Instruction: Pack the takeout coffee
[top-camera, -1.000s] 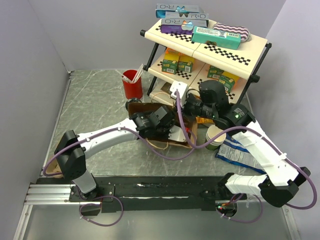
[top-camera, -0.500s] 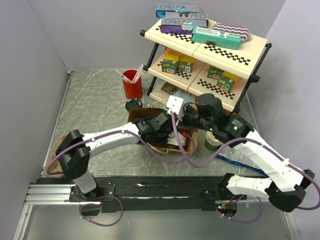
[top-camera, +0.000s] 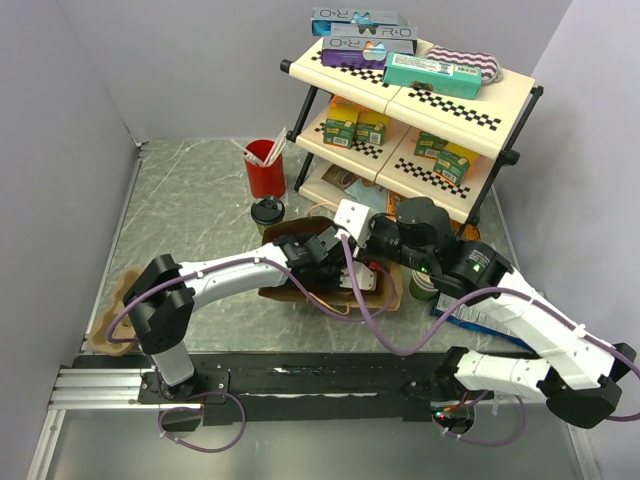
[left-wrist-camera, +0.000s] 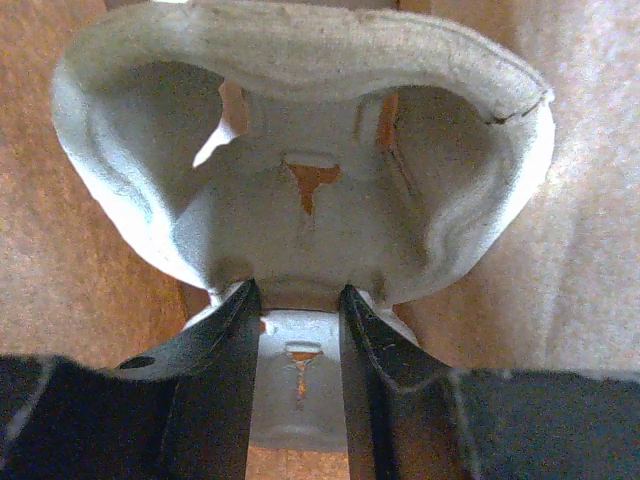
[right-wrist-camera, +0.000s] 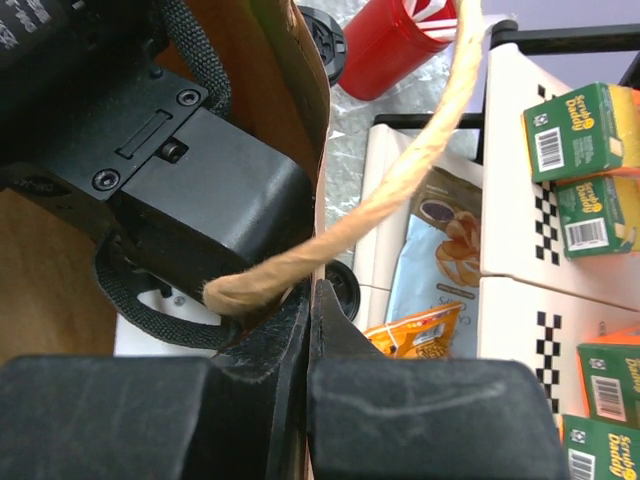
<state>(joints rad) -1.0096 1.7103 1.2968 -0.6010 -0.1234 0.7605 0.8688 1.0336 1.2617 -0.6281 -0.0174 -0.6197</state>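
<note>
Left tool (left-wrist-camera: 298, 300) grips pulp carrier (left-wrist-camera: 300, 200) inside paper bag (right-wrist-camera: 282, 95); right tool (right-wrist-camera: 312, 300) pinches its rim; takeout coffee (top-camera: 266, 213) outside.

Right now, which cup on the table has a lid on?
The small dark green cup just in front of the red cup: black lid on top. The red cup is open with sticks in it.

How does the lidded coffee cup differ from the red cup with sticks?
The coffee cup is dark with a black lid; the red cup is open and holds sticks. The coffee cup sits beside the paper bag; the red cup sits farther back. Both stand upright.
</note>
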